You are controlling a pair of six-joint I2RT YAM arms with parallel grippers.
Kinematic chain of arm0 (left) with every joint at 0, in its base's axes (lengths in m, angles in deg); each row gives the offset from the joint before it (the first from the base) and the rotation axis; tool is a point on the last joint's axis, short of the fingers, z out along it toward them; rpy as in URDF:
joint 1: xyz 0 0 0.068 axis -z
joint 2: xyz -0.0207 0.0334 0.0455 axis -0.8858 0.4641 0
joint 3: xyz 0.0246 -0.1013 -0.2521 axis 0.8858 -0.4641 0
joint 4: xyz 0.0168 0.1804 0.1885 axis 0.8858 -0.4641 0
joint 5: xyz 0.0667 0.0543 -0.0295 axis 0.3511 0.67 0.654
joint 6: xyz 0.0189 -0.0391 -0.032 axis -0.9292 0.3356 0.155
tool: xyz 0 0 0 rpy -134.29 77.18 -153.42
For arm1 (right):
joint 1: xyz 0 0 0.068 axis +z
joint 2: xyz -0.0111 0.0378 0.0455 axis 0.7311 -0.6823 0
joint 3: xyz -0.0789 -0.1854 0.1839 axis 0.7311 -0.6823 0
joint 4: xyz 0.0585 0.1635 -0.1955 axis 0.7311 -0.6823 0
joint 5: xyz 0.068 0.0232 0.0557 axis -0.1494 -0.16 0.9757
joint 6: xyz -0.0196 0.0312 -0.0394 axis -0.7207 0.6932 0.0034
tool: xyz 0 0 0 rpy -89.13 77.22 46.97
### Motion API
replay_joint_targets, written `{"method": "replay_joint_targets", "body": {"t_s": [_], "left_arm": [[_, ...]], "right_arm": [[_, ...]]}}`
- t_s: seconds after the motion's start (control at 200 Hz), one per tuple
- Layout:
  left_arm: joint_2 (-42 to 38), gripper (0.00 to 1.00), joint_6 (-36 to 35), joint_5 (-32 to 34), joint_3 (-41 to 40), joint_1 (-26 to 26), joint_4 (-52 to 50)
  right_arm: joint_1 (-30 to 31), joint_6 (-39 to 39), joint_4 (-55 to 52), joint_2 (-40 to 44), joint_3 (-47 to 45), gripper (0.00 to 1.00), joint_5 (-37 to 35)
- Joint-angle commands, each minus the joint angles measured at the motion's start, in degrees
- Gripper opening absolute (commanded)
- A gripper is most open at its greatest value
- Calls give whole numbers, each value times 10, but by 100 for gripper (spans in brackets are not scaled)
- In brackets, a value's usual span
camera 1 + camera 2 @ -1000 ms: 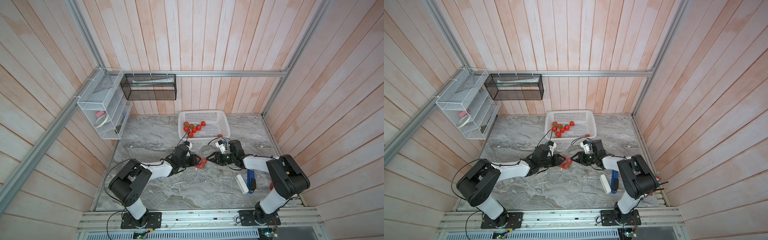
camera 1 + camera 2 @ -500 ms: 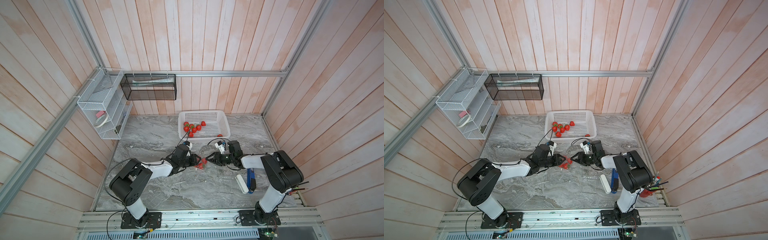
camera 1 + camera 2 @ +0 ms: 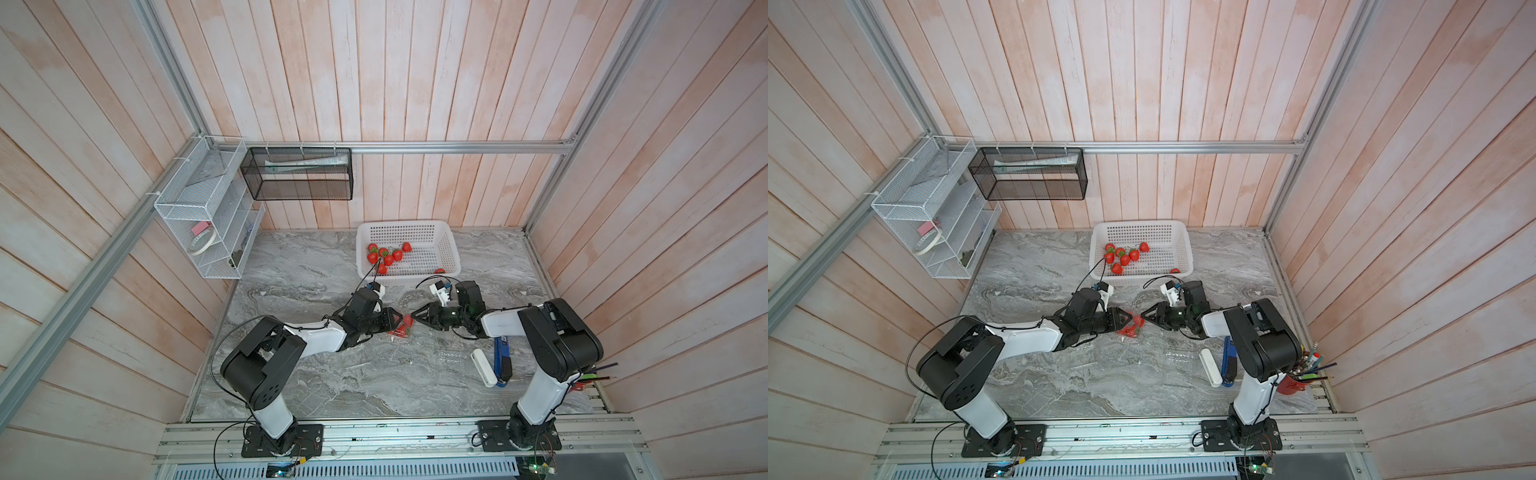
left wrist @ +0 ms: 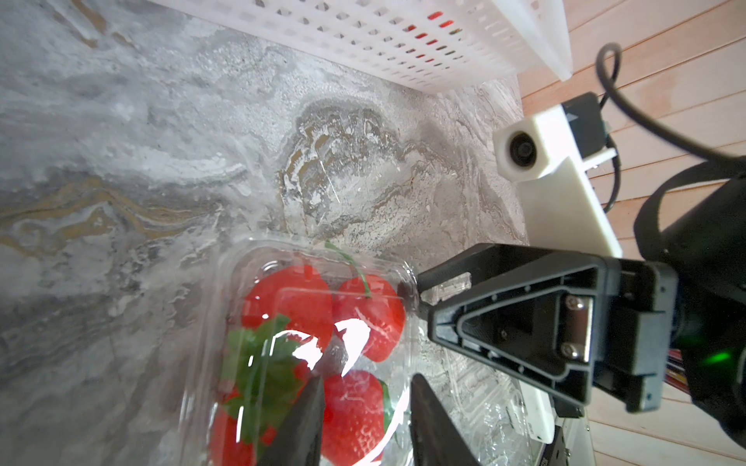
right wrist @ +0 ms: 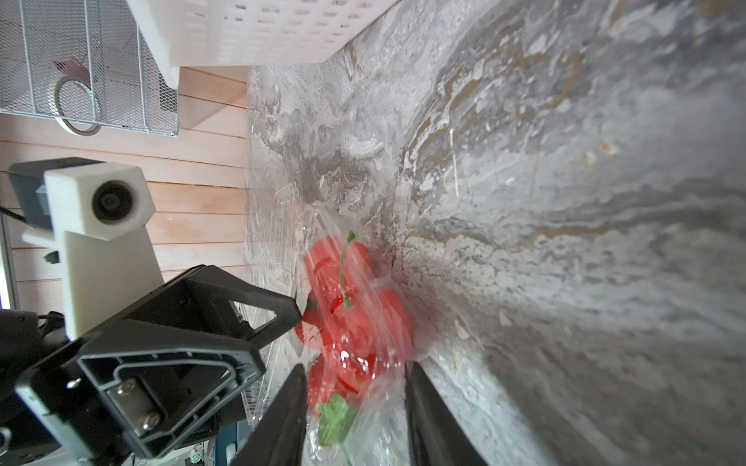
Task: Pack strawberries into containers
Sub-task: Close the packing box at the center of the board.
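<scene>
Container holding strawberries, on worktop: left claw and right claw straddle it, jaws parted, grip untellable; opposed squeezing could buckle it, bruising them.

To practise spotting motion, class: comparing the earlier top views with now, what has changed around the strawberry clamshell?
The right arm's elbow swung toward the marble table's middle, while the right gripper kept its fingers at the clamshell of strawberries. Nothing visibly taken or released. The left gripper, the white basket and its strawberries stayed put.
</scene>
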Motion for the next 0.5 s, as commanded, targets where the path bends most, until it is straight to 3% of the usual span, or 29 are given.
{"method": "replay_joint_targets", "body": {"t_s": [0.0, 0.345, 0.495], "left_arm": [[19, 38, -4, 3, 5, 4, -20], [20, 38, -4, 1, 6, 4, -17], [21, 38, -5, 1, 8, 4, -19]], "right_arm": [[-1, 7, 25, -11, -6, 42, 19], [1, 16, 31, -28, -4, 42, 11], [1, 25, 43, -32, -6, 36, 13]]}}
